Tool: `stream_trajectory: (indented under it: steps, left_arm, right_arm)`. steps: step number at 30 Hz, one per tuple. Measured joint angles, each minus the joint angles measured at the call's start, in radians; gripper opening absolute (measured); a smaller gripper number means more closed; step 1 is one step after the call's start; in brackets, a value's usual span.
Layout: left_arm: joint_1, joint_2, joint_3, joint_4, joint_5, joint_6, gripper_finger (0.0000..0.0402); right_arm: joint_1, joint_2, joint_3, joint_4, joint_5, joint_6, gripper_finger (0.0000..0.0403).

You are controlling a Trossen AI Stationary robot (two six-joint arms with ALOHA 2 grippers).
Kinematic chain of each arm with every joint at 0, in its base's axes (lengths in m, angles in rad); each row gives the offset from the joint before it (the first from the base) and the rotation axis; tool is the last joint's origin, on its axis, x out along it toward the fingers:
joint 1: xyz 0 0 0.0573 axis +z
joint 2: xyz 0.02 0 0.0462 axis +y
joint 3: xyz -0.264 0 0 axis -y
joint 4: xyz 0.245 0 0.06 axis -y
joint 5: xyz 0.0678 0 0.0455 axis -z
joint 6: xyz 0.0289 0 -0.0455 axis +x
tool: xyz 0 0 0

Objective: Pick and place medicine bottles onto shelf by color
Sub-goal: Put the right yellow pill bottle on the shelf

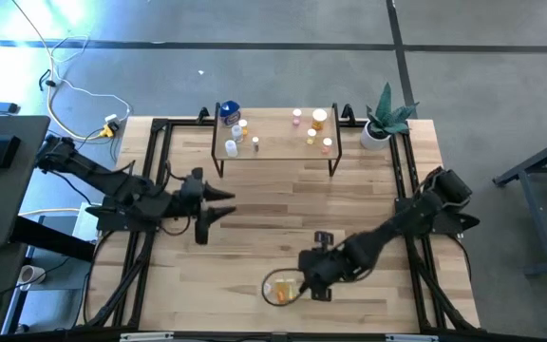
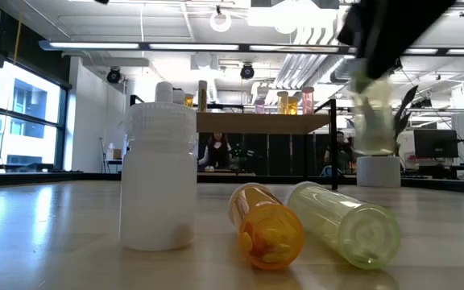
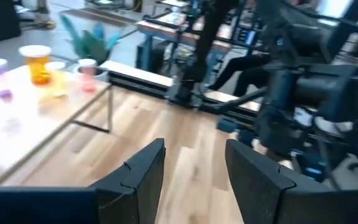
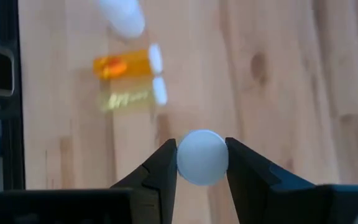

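My right gripper point(image 1: 304, 273) is shut on a see-through yellowish bottle with a white cap point(image 4: 202, 157) near the table's front edge, and the bottle is lifted above the table in the low view point(image 2: 372, 121). Below and beside it, a white bottle point(image 2: 158, 177) stands upright. An orange bottle point(image 2: 266, 227) and a yellow-green bottle point(image 2: 346, 223) lie on their sides. The shelf point(image 1: 273, 144) stands at the far edge. It carries a blue-topped bottle point(image 1: 229, 112) and white ones on its left, and pink and orange ones point(image 1: 319, 120) on its right. My left gripper point(image 1: 224, 202) is open and empty at mid-left. My right gripper pinches the see-through yellowish bottle's round white top point(image 4: 202, 146) between its two fingers, one on each side. The fingers come from above, pointing down. The bottle hangs below them, clear of the table.
A potted green plant point(image 1: 384, 120) stands at the far right corner beside the shelf. Black frame rails point(image 1: 155, 161) run along the table's left and right sides. Bare tabletop point(image 1: 283, 214) lies between the shelf and the front bottles.
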Motion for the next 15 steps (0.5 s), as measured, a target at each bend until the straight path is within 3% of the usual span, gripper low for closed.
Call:
stream_trajectory:
  steps: [15]
  left_arm:
    - [0.274, -0.11, 0.0, -0.187, 0.211, 0.001, 0.0158]
  right_arm:
    - [-0.276, -0.001, 0.24, -0.13, -0.033, -0.163, 0.0103]
